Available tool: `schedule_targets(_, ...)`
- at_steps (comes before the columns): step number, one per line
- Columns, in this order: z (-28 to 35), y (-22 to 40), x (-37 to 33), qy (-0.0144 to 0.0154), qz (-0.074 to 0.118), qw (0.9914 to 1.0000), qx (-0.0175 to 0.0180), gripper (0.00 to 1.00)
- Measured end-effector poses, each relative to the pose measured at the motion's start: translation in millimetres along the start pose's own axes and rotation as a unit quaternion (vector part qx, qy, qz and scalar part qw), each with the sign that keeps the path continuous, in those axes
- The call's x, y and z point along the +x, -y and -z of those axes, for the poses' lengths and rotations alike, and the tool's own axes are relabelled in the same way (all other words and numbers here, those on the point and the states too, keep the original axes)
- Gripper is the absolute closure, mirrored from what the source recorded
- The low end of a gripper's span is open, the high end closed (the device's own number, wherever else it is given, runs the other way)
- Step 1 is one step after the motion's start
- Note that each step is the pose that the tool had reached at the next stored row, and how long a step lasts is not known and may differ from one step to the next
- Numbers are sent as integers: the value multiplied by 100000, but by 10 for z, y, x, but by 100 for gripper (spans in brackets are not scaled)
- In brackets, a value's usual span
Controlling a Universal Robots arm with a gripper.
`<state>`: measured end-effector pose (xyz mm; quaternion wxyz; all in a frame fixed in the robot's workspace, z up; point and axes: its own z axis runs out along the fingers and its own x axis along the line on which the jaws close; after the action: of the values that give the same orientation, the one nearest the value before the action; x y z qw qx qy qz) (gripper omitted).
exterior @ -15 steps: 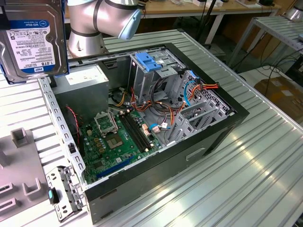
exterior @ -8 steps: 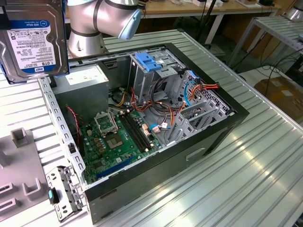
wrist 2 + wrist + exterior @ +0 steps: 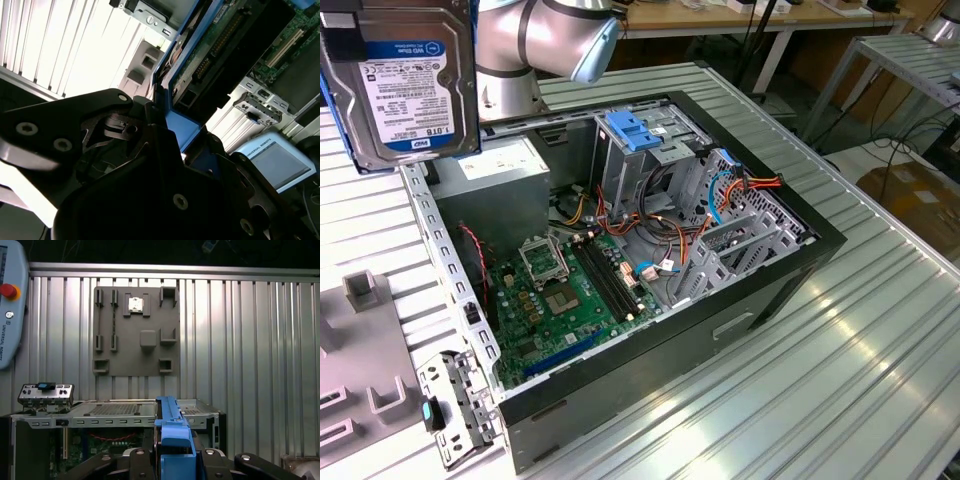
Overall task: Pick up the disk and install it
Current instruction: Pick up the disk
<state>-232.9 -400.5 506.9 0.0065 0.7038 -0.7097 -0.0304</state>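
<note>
Clamps the disk by its blue side rails: gripper closed on it, black jaws pressing in from either side in the first wrist view. Holds it raised well above the computer case, off toward the case's corner at the exterior view's left, touching nothing inside. Shows the white label with its blue band face-on in the exterior view, slightly tilted, and the green circuit-board underside in the second wrist view. Down below, lid off and lying on its side on the ribbed metal table, that case. Inside the case: green motherboard on the floor, grey power supply box in the corner nearest the disk, metal drive cage topped by a light-blue latch, orange and blue cables trailing beside the cage. Just beside the case's near corner, a loose metal bracket with a blue clip. Beyond the case in the first wrist view, a grey fixture plate, flat on the table. Behind the case, the arm's silver joint.
</note>
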Motion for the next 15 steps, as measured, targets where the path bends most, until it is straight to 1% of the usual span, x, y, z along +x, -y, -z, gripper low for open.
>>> schedule_targets(2,5,82,-1,-3,-4,100000,-6,63)
schedule_targets(4,7,132,-1,0,-3,100000,-3,63)
schedule_targets(5,9,173,-2,-4,-2,100000,-4,63)
schedule_targets(11,18,333,-3,-5,-2,100000,-5,63)
schedule_targets(13,22,428,-4,-3,-1,100000,-1,63)
schedule_targets(15,26,497,-5,-6,-5,100000,-4,63)
